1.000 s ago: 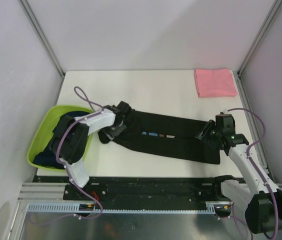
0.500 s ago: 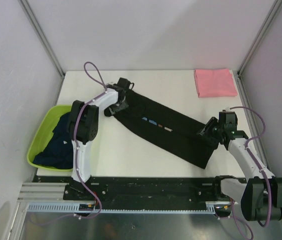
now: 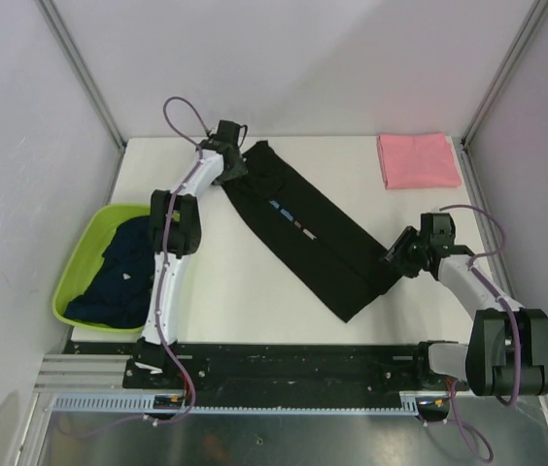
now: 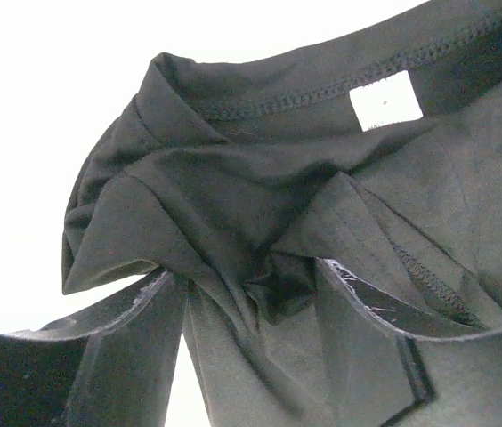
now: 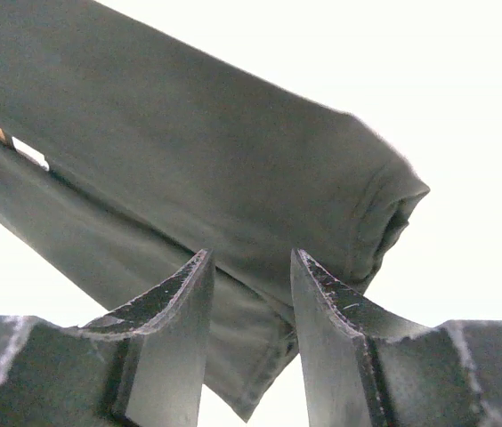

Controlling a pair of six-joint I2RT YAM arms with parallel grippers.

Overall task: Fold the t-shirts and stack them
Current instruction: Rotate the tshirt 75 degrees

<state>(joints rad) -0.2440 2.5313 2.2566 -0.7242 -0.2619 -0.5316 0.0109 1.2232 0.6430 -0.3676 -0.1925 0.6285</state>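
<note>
Folding step, black t-shirt [image 3: 303, 233] lying between two arms. The garment, already doubled lengthwise into a long strip, lies diagonally across the tabletop [image 3: 255, 311], from the far left corner toward the near right. The left end effector [image 3: 230, 160] rests open on the cloth at the collar end; in its wrist view the neckline seam and white label [image 4: 386, 100] sit just beyond the fingers [image 4: 109, 316]. The right end effector [image 3: 397, 257] hovers over the opposite, hem end, with a thick roll of fabric lying beyond its half-closed fingers [image 5: 175, 320]. A sliver of the blue, brown and white print [image 3: 289, 216] shows along the fold.

We judge that the next move calls for carrying one end over the other to halve the strip, keeping the edges aligned and the cloth taut enough not to twist.

A folded pink t-shirt [image 3: 418, 160] rests at the far right corner, the likely stack site. Crumpled navy t-shirts [image 3: 119, 277] wait in the green basin [image 3: 72, 282] at left.
</note>
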